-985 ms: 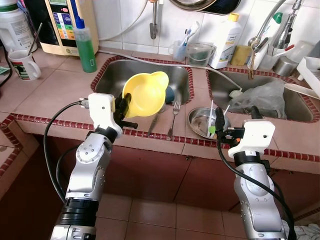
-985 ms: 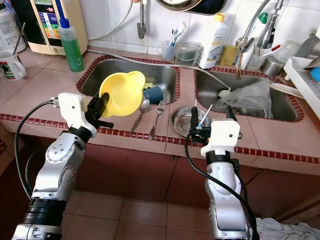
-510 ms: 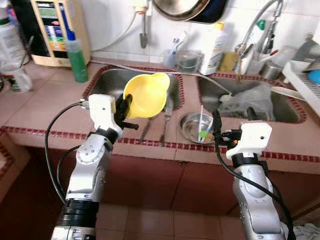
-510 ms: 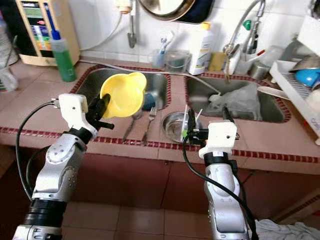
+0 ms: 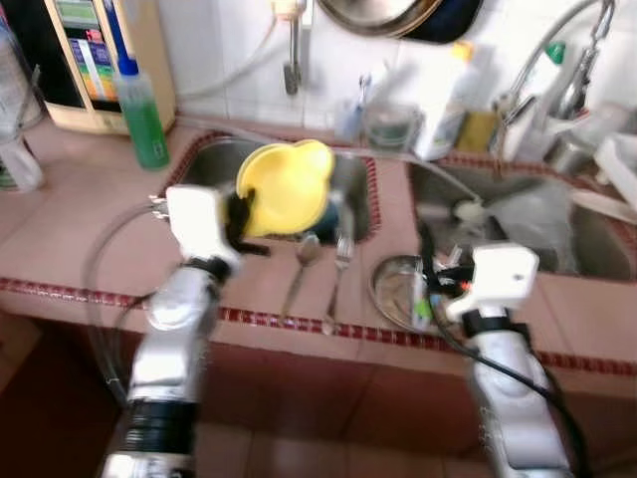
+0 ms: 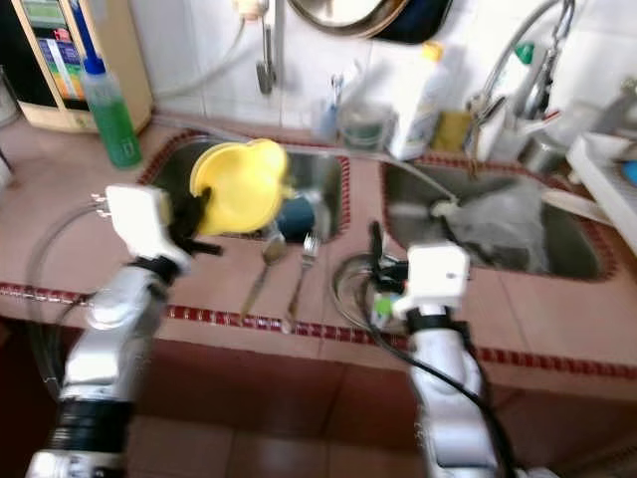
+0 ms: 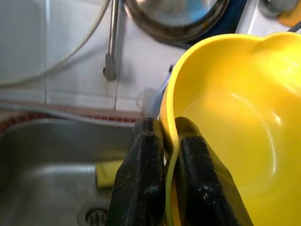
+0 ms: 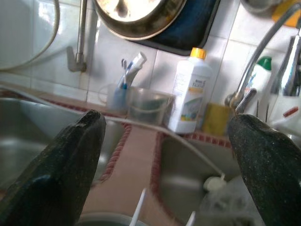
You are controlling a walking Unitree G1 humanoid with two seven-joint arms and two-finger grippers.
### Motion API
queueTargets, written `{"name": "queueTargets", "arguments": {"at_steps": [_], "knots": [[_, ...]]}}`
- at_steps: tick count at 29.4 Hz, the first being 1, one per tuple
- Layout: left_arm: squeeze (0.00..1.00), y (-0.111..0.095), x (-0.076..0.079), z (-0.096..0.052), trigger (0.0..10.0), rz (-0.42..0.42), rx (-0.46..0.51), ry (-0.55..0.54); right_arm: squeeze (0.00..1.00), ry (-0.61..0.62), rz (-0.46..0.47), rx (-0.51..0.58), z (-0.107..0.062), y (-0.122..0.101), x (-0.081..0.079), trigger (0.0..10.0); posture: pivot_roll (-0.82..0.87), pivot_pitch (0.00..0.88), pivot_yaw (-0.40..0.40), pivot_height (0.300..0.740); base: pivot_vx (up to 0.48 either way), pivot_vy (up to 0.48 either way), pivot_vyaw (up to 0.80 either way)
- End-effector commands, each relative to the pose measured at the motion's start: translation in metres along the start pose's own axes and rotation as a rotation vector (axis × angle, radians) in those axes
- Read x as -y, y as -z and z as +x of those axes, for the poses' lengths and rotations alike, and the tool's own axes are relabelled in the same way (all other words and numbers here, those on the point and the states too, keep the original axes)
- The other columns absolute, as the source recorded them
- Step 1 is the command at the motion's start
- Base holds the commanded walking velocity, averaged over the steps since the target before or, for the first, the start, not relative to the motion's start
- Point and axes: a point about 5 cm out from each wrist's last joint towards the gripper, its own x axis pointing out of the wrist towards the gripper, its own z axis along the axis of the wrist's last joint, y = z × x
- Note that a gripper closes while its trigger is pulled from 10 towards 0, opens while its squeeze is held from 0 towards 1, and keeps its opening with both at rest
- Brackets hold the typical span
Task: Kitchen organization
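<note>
From the head cameras, both blurred, I see my left gripper [image 5: 242, 212] holding a yellow bowl [image 5: 287, 186] tilted above the left sink [image 5: 221, 159], over the tiled surface [image 5: 70, 224]. A spoon [image 5: 302, 264] and fork [image 5: 338, 267] lie just beside the basin, and my right gripper [image 5: 430, 261] hovers over a steel dish [image 5: 390, 289].

Left wrist view — the jaws are clenched on the bowl's [image 7: 235, 127] rim, one finger on each side.

Right wrist view — the fingers [image 8: 66, 165] are spread wide, released, facing a white bottle [image 8: 190, 92] by the tap [image 8: 261, 61].
</note>
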Motion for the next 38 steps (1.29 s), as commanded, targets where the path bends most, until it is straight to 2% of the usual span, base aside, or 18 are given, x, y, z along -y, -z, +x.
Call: {"name": "queueTargets", "arguments": {"at_steps": [1,15,20,22,28,32,33,38], "knots": [[0.0,-0.009,-0.011,-0.002,10.0,0.02,0.026,-0.037,0.0,-0.011,0.02,0.022,0.002,-0.006,-0.005,10.0,-0.02,0.0,-0.052,0.731,0.368,0.0,0.0],[0.0,-0.011,-0.014,-0.003,10.0,0.031,0.011,-0.051,0.0,-0.028,0.042,-0.008,-0.004,-0.005,-0.009,10.0,-0.02,0.012,-0.051,0.731,0.347,0.0,0.0],[0.0,-0.009,-0.022,0.003,10.0,0.02,-0.041,-0.085,0.0,-0.075,0.048,-0.057,-0.011,-0.002,-0.012,10.0,-0.03,0.017,-0.046,0.731,0.0,0.0,0.0],[0.0,-0.008,-0.025,0.005,10.0,0.044,-0.064,-0.098,0.0,-0.092,0.049,-0.07,-0.014,-0.002,-0.013,10.0,-0.03,0.019,-0.045,0.731,0.0,0.0,0.0],[0.0,-0.002,-0.034,0.014,10.0,0.061,-0.157,-0.12,0.0,-0.138,0.06,-0.113,-0.026,-0.004,-0.007,10.0,-0.06,0.034,-0.032,0.731,0.0,0.0,0.0],[0.0,-0.002,-0.034,0.021,10.0,0.088,-0.167,-0.101,0.0,-0.177,0.064,-0.155,-0.035,-0.006,-0.002,10.0,-0.07,0.04,-0.026,0.731,0.0,0.0,0.0],[0.0,-0.002,-0.034,0.024,10.0,0.1,-0.172,-0.098,0.0,-0.198,0.089,-0.168,-0.039,-0.008,0.0,10.0,-0.07,0.045,-0.023,0.731,0.0,0.0,0.0],[0.0,-0.003,-0.031,0.033,10.0,0.094,-0.185,-0.086,0.0,-0.285,0.122,-0.183,-0.048,-0.016,-0.001,10.0,-0.09,0.048,-0.013,0.731,0.0,0.0,0.0]]}}
